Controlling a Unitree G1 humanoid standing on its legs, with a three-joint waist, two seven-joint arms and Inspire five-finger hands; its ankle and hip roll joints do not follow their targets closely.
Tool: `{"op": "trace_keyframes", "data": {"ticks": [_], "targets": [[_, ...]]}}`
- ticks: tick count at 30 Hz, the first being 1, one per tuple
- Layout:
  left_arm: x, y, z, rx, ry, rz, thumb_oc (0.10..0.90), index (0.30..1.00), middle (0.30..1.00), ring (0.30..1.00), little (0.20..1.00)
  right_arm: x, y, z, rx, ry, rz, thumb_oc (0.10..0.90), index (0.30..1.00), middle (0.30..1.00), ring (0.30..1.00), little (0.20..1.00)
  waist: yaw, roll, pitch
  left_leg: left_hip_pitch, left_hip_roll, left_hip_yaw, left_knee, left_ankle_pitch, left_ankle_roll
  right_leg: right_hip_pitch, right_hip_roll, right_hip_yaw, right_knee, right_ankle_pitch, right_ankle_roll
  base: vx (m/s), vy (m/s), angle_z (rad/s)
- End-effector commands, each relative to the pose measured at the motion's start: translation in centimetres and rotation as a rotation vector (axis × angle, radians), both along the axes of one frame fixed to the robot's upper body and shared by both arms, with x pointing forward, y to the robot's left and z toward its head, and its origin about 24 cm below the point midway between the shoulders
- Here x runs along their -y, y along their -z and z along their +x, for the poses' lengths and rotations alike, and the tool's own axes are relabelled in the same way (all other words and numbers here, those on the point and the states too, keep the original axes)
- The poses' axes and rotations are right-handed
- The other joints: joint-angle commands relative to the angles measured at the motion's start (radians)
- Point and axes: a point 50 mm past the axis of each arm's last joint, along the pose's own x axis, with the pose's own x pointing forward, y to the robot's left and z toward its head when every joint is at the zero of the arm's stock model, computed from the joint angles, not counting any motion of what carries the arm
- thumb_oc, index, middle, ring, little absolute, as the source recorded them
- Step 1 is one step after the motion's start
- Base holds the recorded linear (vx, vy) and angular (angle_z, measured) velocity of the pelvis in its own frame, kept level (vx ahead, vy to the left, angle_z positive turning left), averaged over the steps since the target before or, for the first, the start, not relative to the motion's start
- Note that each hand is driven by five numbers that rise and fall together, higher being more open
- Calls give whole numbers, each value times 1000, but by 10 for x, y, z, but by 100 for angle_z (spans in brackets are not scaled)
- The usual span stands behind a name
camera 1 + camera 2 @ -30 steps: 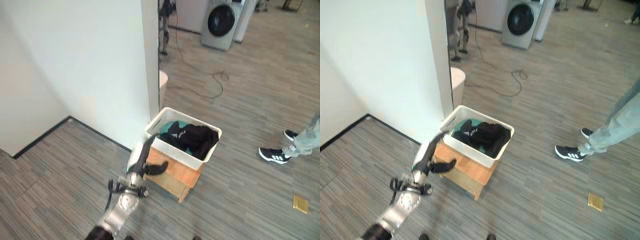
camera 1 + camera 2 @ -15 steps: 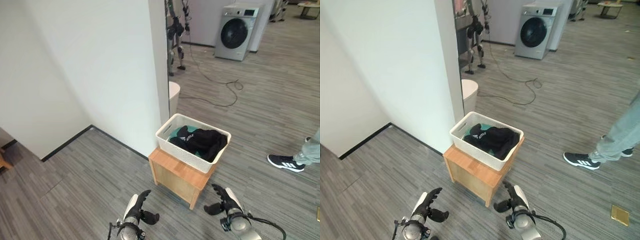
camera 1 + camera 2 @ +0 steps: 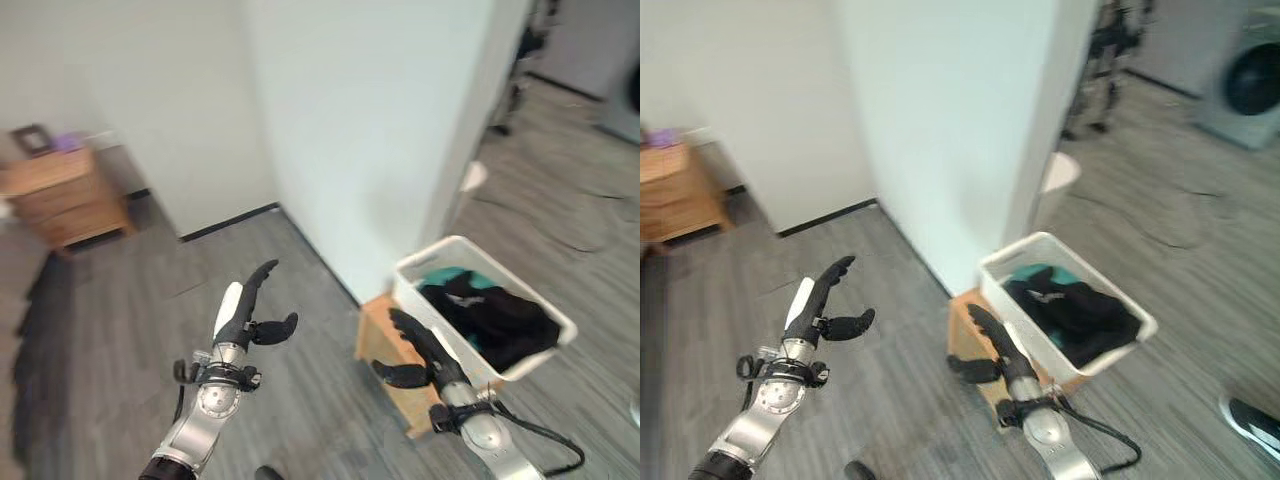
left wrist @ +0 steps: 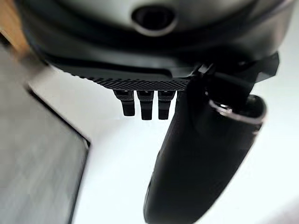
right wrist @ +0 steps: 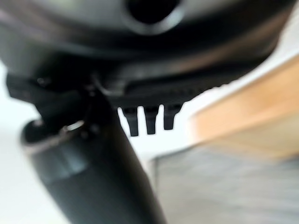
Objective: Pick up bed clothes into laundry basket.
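Both of the robot's hands were raised in front of it and held nothing; the left hand (image 3: 243, 318) had its fingers straight and spread, thumb standing out to the side, and the right hand (image 3: 415, 350) looked much the same, fingers extended and relaxed, thumb apart. The laundry basket (image 3: 448, 258), white and lattice-sided, sat on a small wooden stool (image 3: 381, 338) just beside the white wall (image 3: 370, 120); dark clothes (image 3: 495, 318) with a bit of teal showing lay already inside it; I could see no other bed clothes on the floor from where I stood, so it seemed to me the loading was done or nearly so.

The right hand hung near the stool's corner and the basket's near rim; my worry was that a careless sweep of that arm could knock the basket off its narrow perch, since it overhung the stool; the stool looked light enough to shift too.

Round about: a wooden dresser (image 3: 65, 195) stood against the far wall, well apart from the robot; grey plank flooring (image 3: 120, 310) ran between; the projecting corner of the wall crowded only the basket's back-left, leaving approach open from several sides.
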Motion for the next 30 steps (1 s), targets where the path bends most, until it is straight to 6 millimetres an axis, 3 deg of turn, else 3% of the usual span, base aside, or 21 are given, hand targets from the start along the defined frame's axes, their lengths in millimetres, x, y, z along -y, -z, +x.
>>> {"op": "trace_keyframes", "data": {"ticks": [1,2,3,4,5,7,9,10,11,14,15,16,17,18,19,22,24,26,28,29,30], "targets": [[-46,-38,-2,203,-138,75,800,900,900,900,900,-26,-67,37,348,-108,21,800,900,900,900,900,39,-70,34,101,2,-129,-162,-30,-57,-208,26,114,327,-34,-1,106,172,184],[-52,-39,-4,214,-175,82,800,900,900,900,900,-34,-74,45,373,-146,-41,800,900,900,900,900,33,-67,69,120,-24,-201,-211,-28,-51,-315,11,222,496,8,71,-54,47,204],[-54,-43,-1,235,-186,96,800,900,900,900,900,-36,-79,51,394,-151,-56,800,900,900,900,900,22,-71,86,96,-24,-227,-213,8,-47,-364,63,310,514,-14,65,-49,9,223],[-54,-44,-1,238,-188,96,800,900,900,900,900,-37,-80,52,396,-152,-56,800,900,900,900,900,21,-71,85,91,-22,-227,-213,10,-48,-368,65,310,514,-14,64,-116,-97,218],[-55,-44,4,244,-188,103,800,900,900,900,900,-31,-83,55,416,-123,-81,800,900,900,900,900,20,-73,102,51,-31,-332,-214,39,-56,-388,146,464,475,-86,51,-28,-140,197],[-54,-43,8,236,-170,105,800,900,900,900,900,-21,-87,56,443,-77,-119,800,900,900,900,900,20,-79,105,2,-40,-447,-219,58,-64,-375,197,642,381,-154,-18,20,-229,202],[-55,-44,12,236,-160,103,800,900,900,900,900,-7,-83,57,427,-19,-155,800,900,900,900,900,7,-97,108,-30,-70,-571,-227,42,-63,-359,239,872,284,-173,-50,74,-252,234],[-54,-47,14,238,-143,100,800,900,900,900,900,1,-86,55,442,27,-159,800,900,900,900,900,14,-106,107,-43,-88,-628,-227,57,-64,-313,236,913,210,-168,-57,1,-234,356],[-55,-45,15,229,-140,104,800,900,900,900,900,4,-90,56,458,38,-178,800,900,900,900,900,22,-109,101,-48,-97,-656,-228,59,-70,-289,231,916,166,-161,-70,-138,-198,334],[-60,-50,14,253,-176,86,800,900,900,900,900,5,-98,64,492,55,-181,800,900,900,900,900,62,-99,86,-72,-62,-638,-231,83,-105,-251,178,817,45,-116,-62,-95,-179,153],[-61,-50,13,252,-175,86,800,900,900,900,900,5,-98,64,492,55,-181,800,900,900,900,900,55,-99,87,-73,-63,-645,-231,84,-107,-240,179,809,30,-109,-63,-122,-115,83],[-65,-50,9,257,-222,47,800,900,900,900,900,10,-94,63,478,62,-205,800,900,900,900,900,52,-96,115,-84,0,-495,-195,119,-136,-190,152,715,-18,-95,-59,-109,-55,107],[-65,-50,9,257,-222,47,800,900,900,900,900,10,-94,63,479,62,-205,800,900,900,900,900,52,-95,115,-84,1,-496,-195,119,-137,-189,153,715,-20,-94,-59,-315,-75,156],[-68,-49,6,236,-223,12,800,900,900,900,900,16,-90,61,456,82,-227,800,900,900,900,900,11,-105,119,-36,97,-251,-150,105,-137,-202,130,615,-7,-82,-61,-240,-39,188],[-69,-48,4,226,-215,3,800,900,900,900,900,18,-90,60,453,84,-241,800,900,900,900,900,5,-108,117,-5,113,-218,-126,88,-152,-195,123,594,-8,-85,-62,-338,-89,199],[-67,-42,-2,187,-164,-24,800,900,900,900,900,26,-91,54,446,87,-256,800,900,900,900,900,-10,-119,109,6,144,-254,80,26,-166,-167,92,518,-23,-51,-90,-141,-54,117],[-61,-42,-2,183,-133,-83,800,900,900,900,900,31,-90,52,433,102,-250,800,900,900,900,900,-31,-114,94,46,194,-282,148,-1,-182,-154,73,443,-32,-39,-93,-94,33,76],[-62,-40,-5,166,-140,-124,800,900,900,900,900,34,-90,53,427,113,-241,800,900,900,900,900,-38,-101,80,109,187,-303,124,-13,-194,-155,66,397,-33,-30,-91,-39,97,98],[-59,-43,-7,161,-100,-142,800,900,900,900,900,39,-89,50,413,127,-233,800,900,900,900,900,-59,-83,57,191,120,-297,-3,-46,-182,-171,61,355,-5,-15,-80,12,122,57],[-59,-43,-7,160,-100,-143,800,900,900,900,900,39,-89,49,412,127,-234,800,900,900,900,900,-60,-84,56,195,115,-297,-13,-41,-180,-170,57,353,-3,-15,-78,17,235,105],[-57,-51,-3,180,-59,-125,800,900,900,900,900,44,-84,48,399,157,-231,800,900,900,900,900,-61,-81,43,217,86,-300,-144,-26,-174,-192,40,313,47,-1,-68,-2,202,127]]}}
